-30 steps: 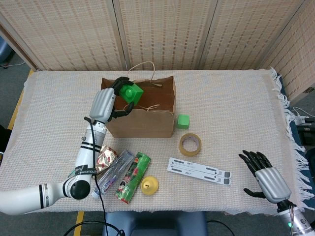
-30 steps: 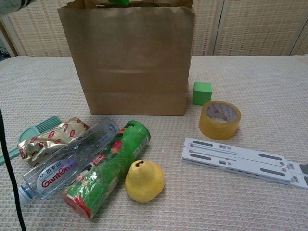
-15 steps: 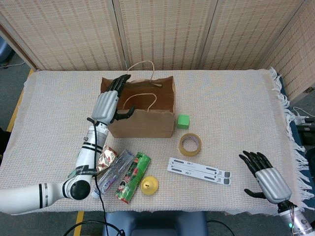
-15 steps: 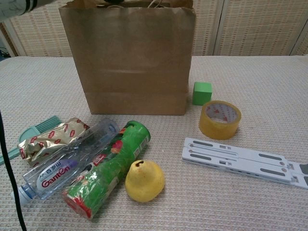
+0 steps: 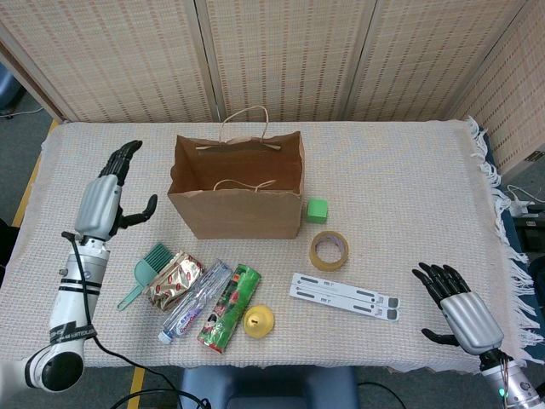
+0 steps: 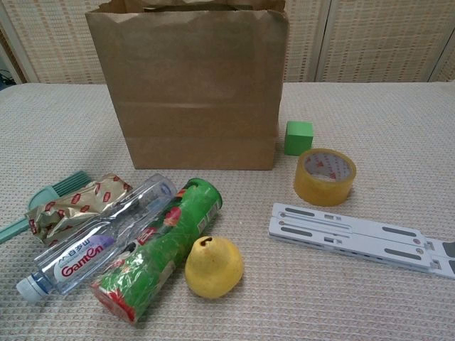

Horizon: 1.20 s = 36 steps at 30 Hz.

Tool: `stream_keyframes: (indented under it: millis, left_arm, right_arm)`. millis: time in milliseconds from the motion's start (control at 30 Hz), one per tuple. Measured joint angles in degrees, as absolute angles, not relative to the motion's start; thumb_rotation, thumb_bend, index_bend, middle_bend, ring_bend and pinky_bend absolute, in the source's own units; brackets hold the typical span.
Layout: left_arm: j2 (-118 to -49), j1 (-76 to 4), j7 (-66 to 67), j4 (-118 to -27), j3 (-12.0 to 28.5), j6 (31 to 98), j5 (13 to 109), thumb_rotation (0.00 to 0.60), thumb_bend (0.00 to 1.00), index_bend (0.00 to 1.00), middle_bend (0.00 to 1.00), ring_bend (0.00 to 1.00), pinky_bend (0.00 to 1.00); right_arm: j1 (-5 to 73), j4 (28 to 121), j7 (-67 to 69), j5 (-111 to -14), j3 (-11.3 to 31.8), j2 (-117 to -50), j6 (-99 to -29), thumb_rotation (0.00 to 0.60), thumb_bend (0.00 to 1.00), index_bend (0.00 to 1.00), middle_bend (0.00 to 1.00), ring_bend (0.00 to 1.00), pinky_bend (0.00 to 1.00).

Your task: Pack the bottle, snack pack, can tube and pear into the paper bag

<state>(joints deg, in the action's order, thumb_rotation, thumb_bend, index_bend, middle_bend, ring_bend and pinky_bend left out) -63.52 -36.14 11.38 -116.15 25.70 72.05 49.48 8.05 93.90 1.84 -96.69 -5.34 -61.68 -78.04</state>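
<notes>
While both the left robot hand [image 5: 102, 198] and right robot hand [image 5: 460, 311] hover spread and empty, the bottle [image 6: 99, 238] lies on the table [image 5: 400, 187] before the paper bag [image 5: 243, 192], its long axis diagonal, cap toward the near-left.

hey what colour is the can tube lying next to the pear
Mostly green, with red at its near end. The can tube shows best in the chest view.
</notes>
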Motion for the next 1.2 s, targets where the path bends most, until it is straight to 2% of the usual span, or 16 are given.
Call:
stream_keyframes:
  millis: [133,267,367,533,700,867,967,1200]
  left_arm:
    - [-59.12,-28.55,7.18,-116.84,19.17,71.73,56.22,0.6,0.41,0.02,0.0,0.0,0.16]
    - [-54.73,-20.63,0.09,-116.73,10.44,71.05,64.96,0.6,0.4,0.02,0.0,0.0,0.15]
    - [-53.53,-17.94,-1.99,-115.72,6.16,70.61,69.67,0.6,0.4,0.02,0.0,0.0,0.15]
    - [-54.49,-17.98,-1.31,-109.28,3.45,70.3,80.63,0.6,0.4,0.01,0.0,0.0,0.13]
    - [-56.79,-20.4,3.31,-97.77,0.5,70.41,98.04,0.6,0.4,0.0,0.0,0.0,0.13]
    - [-59.55,-26.19,10.65,-86.72,-2.38,69.21,115.35,0.6,0.4,0.0,0.0,0.0,0.11]
    - [-61.75,-30.95,15.48,-82.07,-4.03,67.34,122.39,0.6,0.4,0.0,0.0,0.0,0.09]
    - [-66.38,-35.92,20.31,-79.85,-5.96,62.78,125.77,0.6,0.4,0.0,0.0,0.0,0.08]
  right_arm:
    - [8.01,93.91,1.4,-96.94,-5.49,-61.81,-78.07,0.6,0.03,0.0,0.0,0.0,0.01]
    - [7.98,93.95,0.92,-96.89,-5.54,-61.94,-77.94,0.6,0.03,0.0,0.0,0.0,0.01]
    - [8.01,93.98,0.75,-96.86,-5.58,-61.98,-77.78,0.6,0.03,0.0,0.0,0.0,0.01]
    - [8.14,93.89,0.68,-96.85,-5.47,-62.14,-77.71,0.6,0.03,0.0,0.0,0.0,0.01]
    - [8.18,93.98,0.51,-96.92,-5.52,-62.17,-77.63,0.6,0.03,0.0,0.0,0.0,0.01]
    - [8.15,94.0,0.53,-96.98,-5.58,-62.12,-77.72,0.6,0.03,0.0,0.0,0.0,0.01]
    - [8.17,94.05,0.74,-96.89,-5.63,-62.01,-77.59,0.6,0.03,0.0,0.0,0.0,0.01]
    - [8.36,94.22,1.23,-96.59,-5.66,-61.7,-77.13,0.6,0.03,0.0,0.0,0.0,0.01]
